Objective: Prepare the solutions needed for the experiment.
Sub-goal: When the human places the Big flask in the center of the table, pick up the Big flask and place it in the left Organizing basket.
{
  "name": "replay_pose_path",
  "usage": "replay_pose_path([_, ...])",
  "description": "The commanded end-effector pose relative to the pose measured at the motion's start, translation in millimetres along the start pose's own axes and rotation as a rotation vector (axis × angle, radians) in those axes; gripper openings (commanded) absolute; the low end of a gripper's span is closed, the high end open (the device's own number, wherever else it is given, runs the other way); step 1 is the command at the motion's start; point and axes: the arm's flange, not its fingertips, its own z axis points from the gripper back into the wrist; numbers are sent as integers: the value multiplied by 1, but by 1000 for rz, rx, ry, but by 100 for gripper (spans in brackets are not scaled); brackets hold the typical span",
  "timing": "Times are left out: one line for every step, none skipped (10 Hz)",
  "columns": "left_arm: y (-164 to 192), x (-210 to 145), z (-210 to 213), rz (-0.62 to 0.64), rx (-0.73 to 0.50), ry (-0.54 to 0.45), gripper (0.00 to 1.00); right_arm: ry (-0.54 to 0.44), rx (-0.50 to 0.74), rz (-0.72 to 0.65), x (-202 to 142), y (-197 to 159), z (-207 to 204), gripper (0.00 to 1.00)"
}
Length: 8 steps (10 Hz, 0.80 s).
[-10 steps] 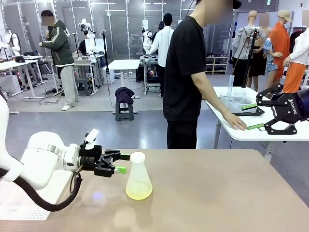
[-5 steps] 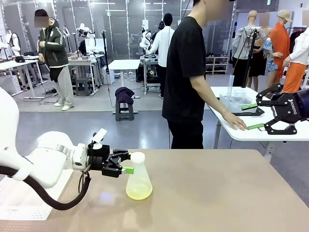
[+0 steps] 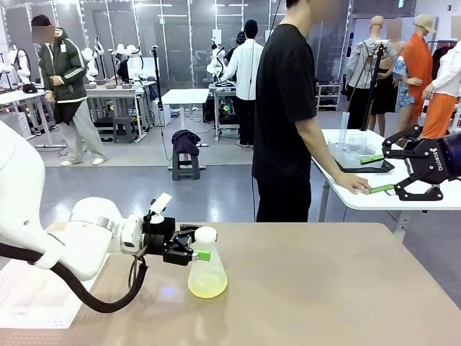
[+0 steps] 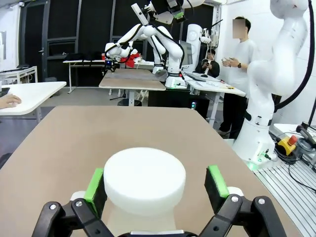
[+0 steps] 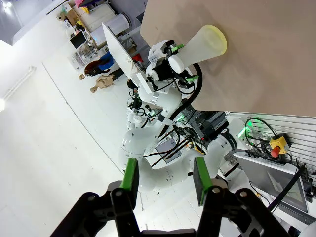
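Observation:
A translucent conical flask [image 3: 207,270] with a white stopper [image 3: 205,235] stands on the tan table [image 3: 324,288], left of the middle. The solutions [image 3: 207,288] show as a pale yellow layer in its base. My left gripper [image 3: 198,243] lies level and open, its green pads on either side of the flask's neck just below the stopper. In the left wrist view the stopper [image 4: 144,180] sits between the pads [image 4: 94,185] of my left gripper [image 4: 155,182], with small gaps. My right gripper [image 3: 374,174] hangs open high at the right, holding nothing. From the right wrist view, that gripper [image 5: 165,180] looks across at the flask [image 5: 205,47].
A person stands at the table's far side, one hand resting on a white side table [image 3: 403,202] that carries clear containers [image 3: 353,148]. A white sheet [image 3: 29,303] lies at the table's left end.
My left gripper has slid right along the table until its fingers straddle the flask's neck. The flask and my right gripper have not moved.

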Motion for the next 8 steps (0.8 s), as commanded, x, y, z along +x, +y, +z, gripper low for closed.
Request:
replay_pose_path([12, -1, -9, 29, -30, -20, 100, 7, 9, 7, -1, 1, 0, 57])
replay_pose_path([12, -3, -13, 33, -46, -19, 100, 7, 9, 7, -1, 1, 0, 57])
replay_pose_path([12, -3, -15, 34, -50, -16, 100, 7, 9, 7, -1, 1, 0, 57])
replay_pose_path([11, -4, -16, 35, -57, -15, 100, 7, 9, 7, -1, 1, 0, 57])
replay_pose_path([12, -4, -18, 33, -63, -13, 100, 7, 9, 7, -1, 1, 0, 57])
replay_pose_path([11, -5, -18, 24, -67, -21, 100, 7, 9, 7, -1, 1, 0, 57])
replay_pose_path([11, -6, -16, 19, -71, -23, 90, 7, 9, 7, -1, 1, 0, 57])
replay_pose_path([10, -6, -14, 13, -64, -20, 82, 7, 9, 7, -1, 1, 0, 57])
